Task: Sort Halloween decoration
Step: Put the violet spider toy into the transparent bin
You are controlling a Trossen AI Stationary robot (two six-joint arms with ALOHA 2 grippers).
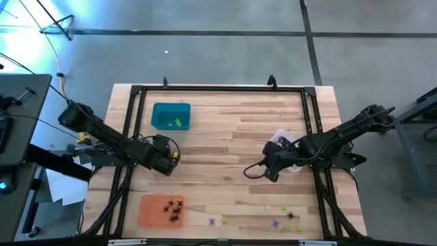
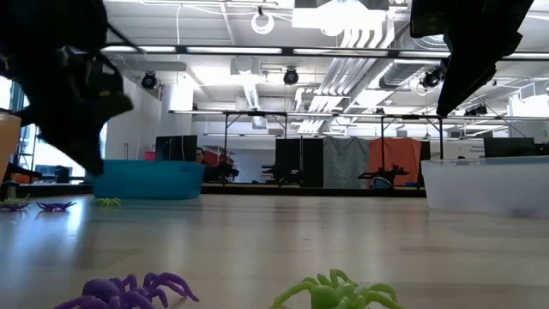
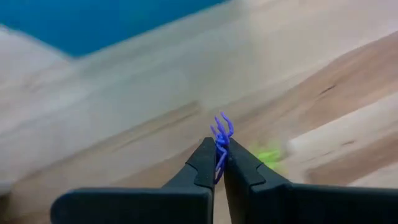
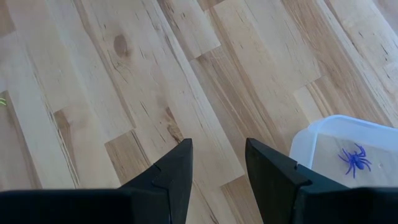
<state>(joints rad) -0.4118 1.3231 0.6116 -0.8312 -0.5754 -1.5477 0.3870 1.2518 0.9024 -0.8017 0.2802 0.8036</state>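
Pinching a purple spider between clenched fingertips, left end effector above the table, between the teal tray and the orange tray. Teal tray with yellow-green pieces inside; orange tray with black spiders. Right end effector released, fingers apart over bare wood, just beside the clear tray with one purple spider in tray. Loose purple and yellow-green pieces scattered along the near table edge.
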